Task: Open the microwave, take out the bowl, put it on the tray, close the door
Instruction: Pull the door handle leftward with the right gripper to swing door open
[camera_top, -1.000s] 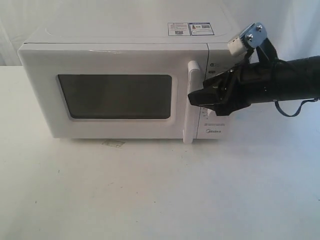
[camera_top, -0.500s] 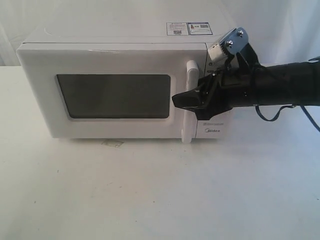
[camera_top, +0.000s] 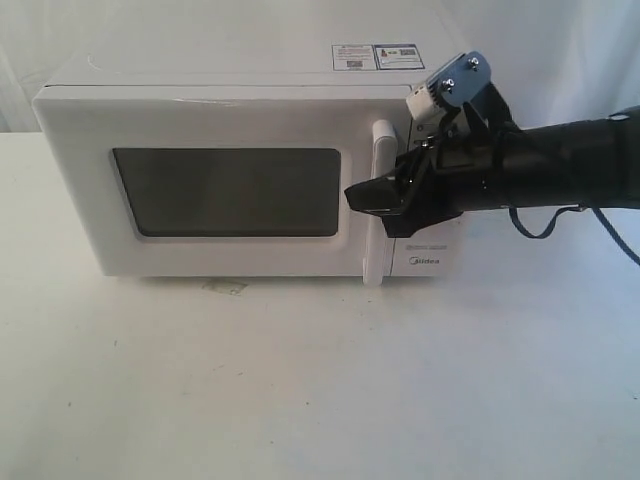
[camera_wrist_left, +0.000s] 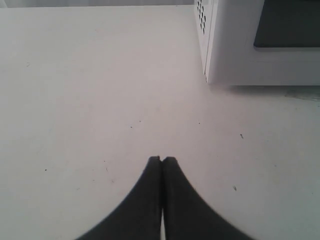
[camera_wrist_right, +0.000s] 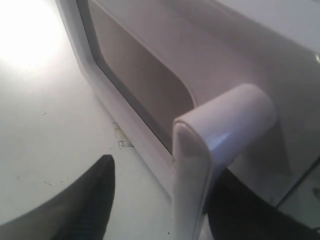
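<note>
The white microwave (camera_top: 240, 100) stands at the back of the table with its door (camera_top: 225, 125) shut and the dark window (camera_top: 228, 192) facing me. My right gripper (camera_top: 372, 198) is open, with one finger on each side of the vertical white handle (camera_top: 380, 140). The right wrist view shows that handle (camera_wrist_right: 215, 135) between the two dark fingers (camera_wrist_right: 95, 200). My left gripper (camera_wrist_left: 161, 160) is shut on nothing above bare table, near the microwave's left front corner (camera_wrist_left: 212, 55). The bowl is hidden behind the door. No tray is in view.
My right arm (camera_top: 560, 165) reaches in from the right and covers the control panel's dials. Stickers (camera_top: 378, 56) lie on the microwave's top. A small stain (camera_top: 225, 287) marks the white table (camera_top: 320, 390) just in front of the door.
My right gripper has moved left from in front of the control panel, so its open fingers now straddle the door handle. The door has stayed shut.
</note>
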